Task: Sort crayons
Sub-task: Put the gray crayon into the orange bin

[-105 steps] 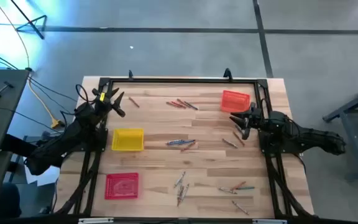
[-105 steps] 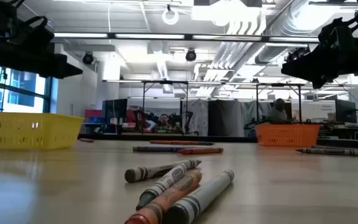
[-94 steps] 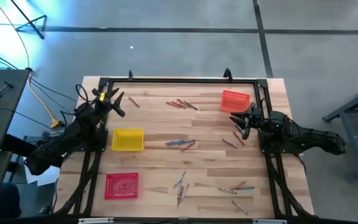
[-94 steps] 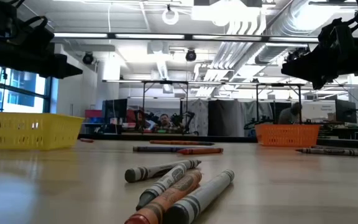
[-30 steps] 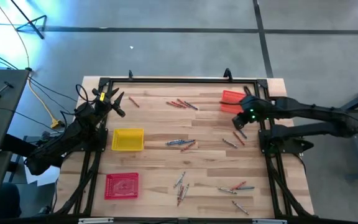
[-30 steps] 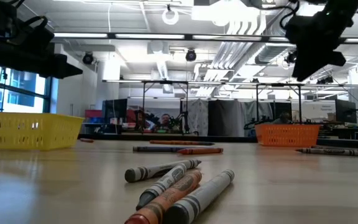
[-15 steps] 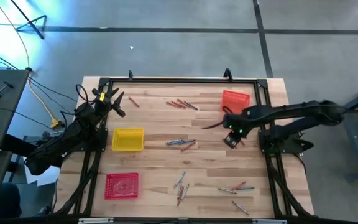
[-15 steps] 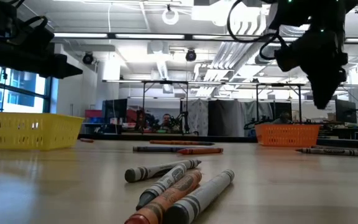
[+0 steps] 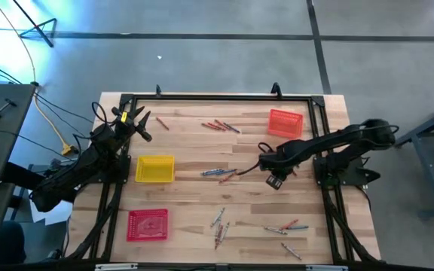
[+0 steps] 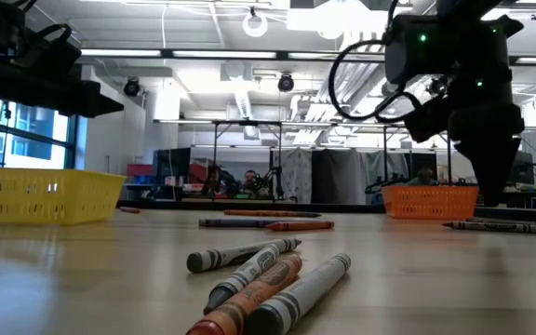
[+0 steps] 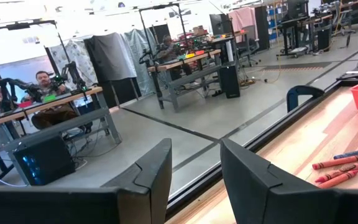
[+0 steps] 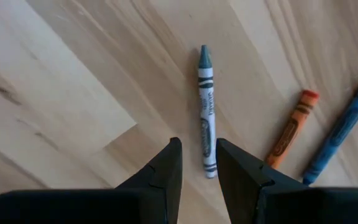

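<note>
The right tool (image 12: pixel 196 163), swung out from beside the orange plastic tray (image 9: pixel 285 121), is now poised, parted and empty, over a teal-grey wax crayon (image 12: pixel 206 110), so a pick is lined up.

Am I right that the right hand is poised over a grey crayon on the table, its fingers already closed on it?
Not quite: the right hand is poised over the grey crayon, but its fingers are open, and the crayon lies free on the table. The right wrist view shows this.
</note>
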{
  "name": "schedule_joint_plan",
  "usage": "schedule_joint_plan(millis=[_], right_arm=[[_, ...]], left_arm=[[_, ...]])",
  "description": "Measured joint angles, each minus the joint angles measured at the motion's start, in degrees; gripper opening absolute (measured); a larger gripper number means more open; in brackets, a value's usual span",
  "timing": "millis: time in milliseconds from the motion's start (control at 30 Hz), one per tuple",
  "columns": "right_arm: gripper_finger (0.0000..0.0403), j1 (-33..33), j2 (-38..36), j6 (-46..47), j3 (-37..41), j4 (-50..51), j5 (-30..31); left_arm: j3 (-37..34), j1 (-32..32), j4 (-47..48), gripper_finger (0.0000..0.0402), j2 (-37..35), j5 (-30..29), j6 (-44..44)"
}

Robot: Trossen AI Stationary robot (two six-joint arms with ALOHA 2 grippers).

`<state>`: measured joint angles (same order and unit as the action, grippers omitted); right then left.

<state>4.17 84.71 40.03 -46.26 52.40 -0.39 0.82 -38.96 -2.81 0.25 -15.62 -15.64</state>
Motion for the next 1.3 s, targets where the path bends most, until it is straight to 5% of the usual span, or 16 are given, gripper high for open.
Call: schedule_joint_plan(millis=[1033, 1300], right_arm=[[0.0091, -1.93, 10.4, -2.91, -0.28, -5.77, 1.67], [0.0026, -1.96, 10.44, -1.45, -0.66, -5.5, -0.03]], left_arm=[[0.0, 0.0, 0.0, 0.0127, 0.0, 0.0, 0.0], [0.0, 0.0, 0.0, 0.0127, 0.0, 0.0, 0.0]])
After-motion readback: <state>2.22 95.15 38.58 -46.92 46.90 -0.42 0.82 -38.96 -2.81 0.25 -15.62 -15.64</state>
